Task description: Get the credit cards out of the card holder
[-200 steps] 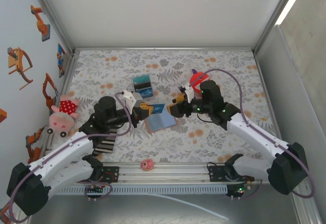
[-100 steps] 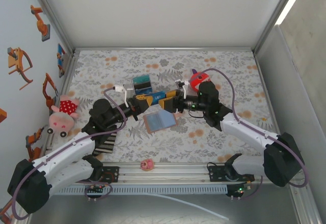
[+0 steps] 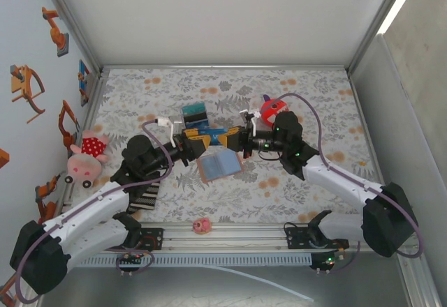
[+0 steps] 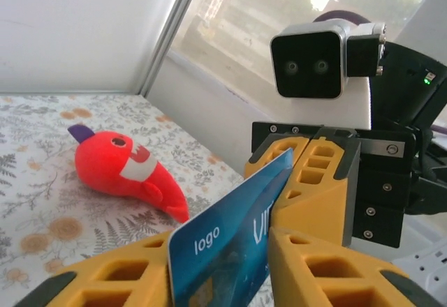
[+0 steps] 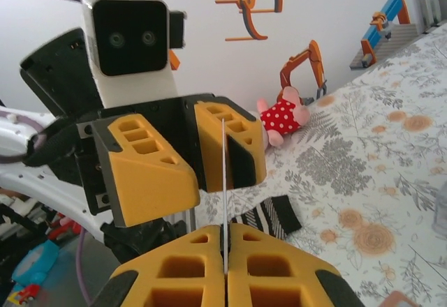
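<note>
The worktop (image 3: 293,91) is a grey leaf print dotted with orange flowers. The card (image 4: 223,244) is blue with white lettering, the fingers (image 4: 307,213) yellow-orange. The card holder (image 3: 218,165) shows blue inside. The plush fish (image 4: 122,171) is red and white with a purple fin. The toy pig (image 3: 85,157) wears white-dotted red.

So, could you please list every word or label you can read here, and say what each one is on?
"logo": small white word on the blue card.
"VI": larger white letters on the same card; the rest is hidden.
Nothing else is readable; the wall stickers carry pictures, no words.
</note>
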